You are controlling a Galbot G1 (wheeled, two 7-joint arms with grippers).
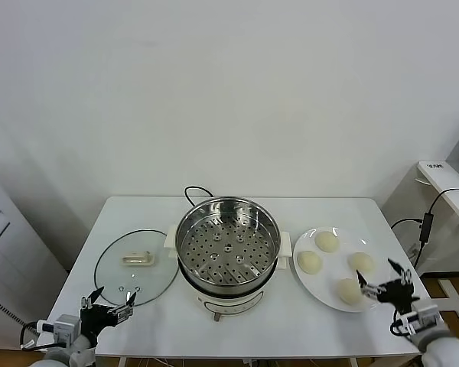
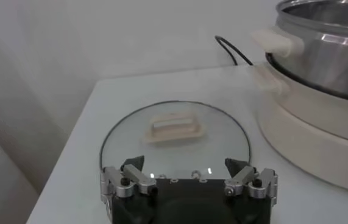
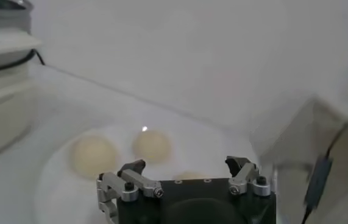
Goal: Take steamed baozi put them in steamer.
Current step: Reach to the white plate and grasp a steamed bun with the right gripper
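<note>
On the white desk (image 1: pixel 138 210), at the left, a flat glass lid (image 1: pixel 135 267) lies with its cream handle (image 1: pixel 137 259) up. The left end effector (image 1: pixel 107 306) hovers at the lid's near edge, fingers spread, grasping nothing. In the middle stands the steamer (image 1: pixel 228 245), upright, its mouth open upward; a black cable (image 1: pixel 195 191) leaves behind it, partly hidden. To the right, four steamed baozi (image 1: pixel 327 241) sit on a white plate (image 1: pixel 306 281), apart from each other. The right end effector (image 1: pixel 382 288) hangs released just beside the nearest bun; its own body hides part of that bun in the right wrist view.
</note>
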